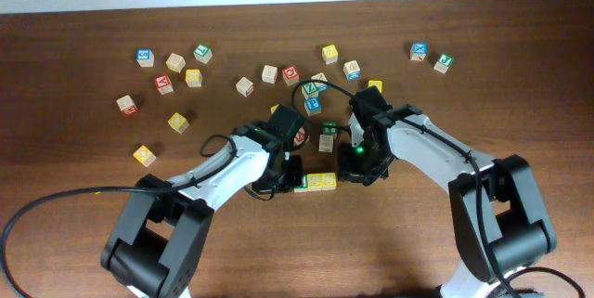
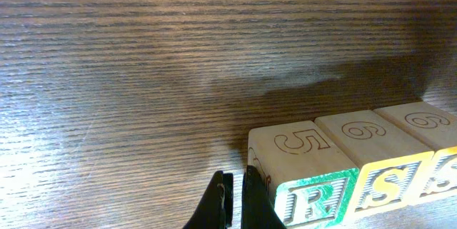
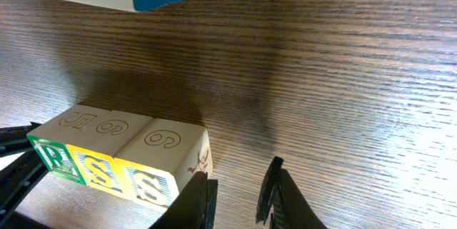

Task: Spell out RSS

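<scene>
Both arms come in from the near side and converge mid-table, elbows bowed outward. The left arm [image 1: 215,166] runs up from bottom-left, with its wrist bent down. The left gripper [image 1: 286,177] sits low, tips toward the right arm. On the left wrist cam its fingers [image 2: 255,202] are almost together, with only a thin slit between them, and empty. The right arm [image 1: 436,149] mirrors it from bottom-right. The right gripper [image 1: 357,166] is also low, with a green light lit on its body. Its fingers [image 3: 280,195] stand apart with a clear gap between them (only the tips are in frame).
</scene>
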